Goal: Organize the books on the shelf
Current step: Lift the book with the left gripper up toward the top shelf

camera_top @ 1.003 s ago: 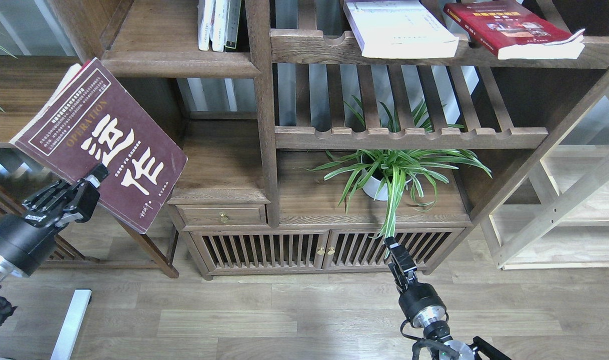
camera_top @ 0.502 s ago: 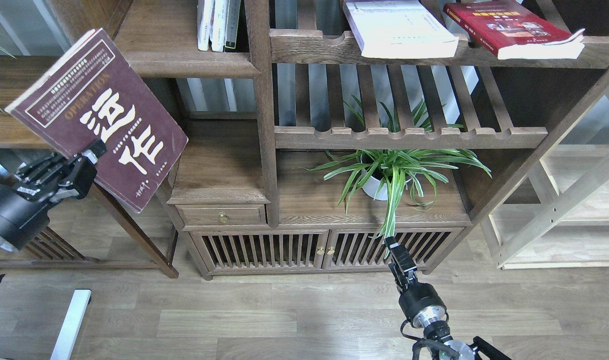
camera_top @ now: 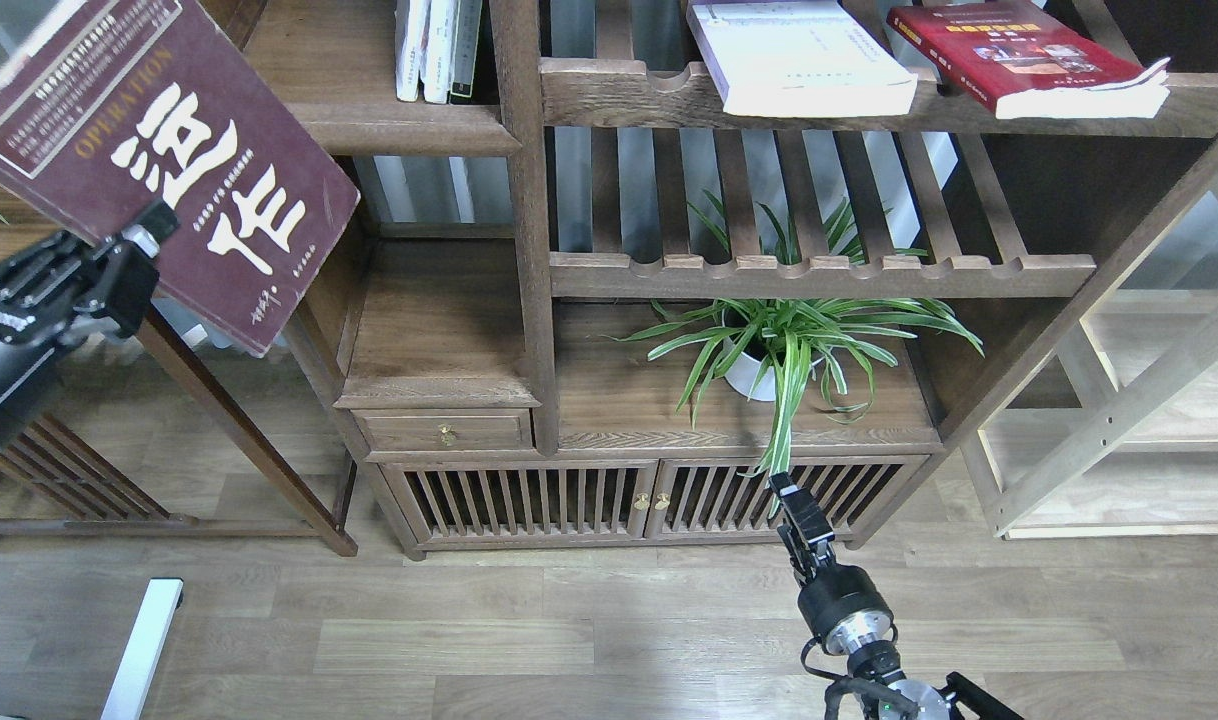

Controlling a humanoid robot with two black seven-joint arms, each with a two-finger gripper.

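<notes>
In the head view, the large maroon paperback with white Chinese characters and gold "OPERATION" lettering (camera_top: 159, 160) is held tilted in the air at the upper left, in front of the tall dark-brown wooden bookcase. Its long axis is slanted from upper left to lower right, the cover is turned toward the camera, and its lower corner is pointed down toward the floor. The book is pinched at its lower left edge by the left gripper (camera_top: 134, 245), whose black arm is brought in from the left edge and angled up and to the right. The solid dark-brown shelf board with a rounded front edge (camera_top: 409, 130) is seen just right of the book. The right gripper (camera_top: 791, 500) is pointed upward near the cabinet doors; whether its fingers are spread cannot be told. Compared with half a second earlier, the book and left gripper are raised higher and shifted leftward, while the right arm is unchanged.
</notes>
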